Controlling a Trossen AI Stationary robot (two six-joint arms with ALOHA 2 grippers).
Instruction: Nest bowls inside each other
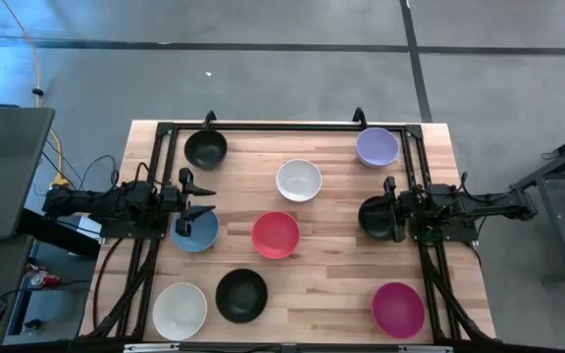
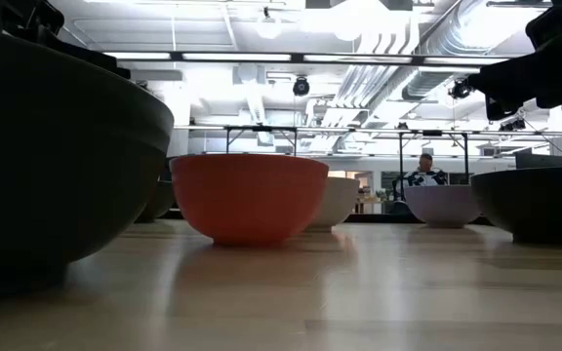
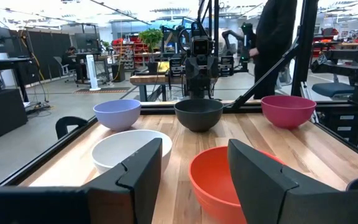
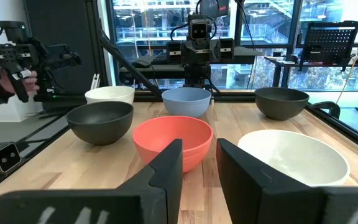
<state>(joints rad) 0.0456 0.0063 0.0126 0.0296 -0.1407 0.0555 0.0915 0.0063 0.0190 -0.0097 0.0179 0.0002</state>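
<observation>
The high view shows nine smooth round bowls spread singly over the wooden table (image 1: 332, 226), none nested yet, so each can be picked alone. The red bowl (image 1: 276, 234) sits at the centre. Round it: a white bowl (image 1: 299, 180) at one o'clock, a lavender bowl (image 1: 377, 147) further out the same way, a black bowl (image 1: 205, 149) at eleven, a blue bowl (image 1: 195, 229) at nine, a second black bowl (image 1: 240, 294) at seven, a second white bowl (image 1: 179, 310) beyond it, and a magenta bowl (image 1: 398, 308) at four. The left gripper (image 1: 200, 201) hovers over the blue bowl's rim, jaws apart and empty, pointing level across the table. The right gripper (image 1: 385, 209), fingers parted, waits above a third black bowl (image 1: 373, 218) at three o'clock.
</observation>
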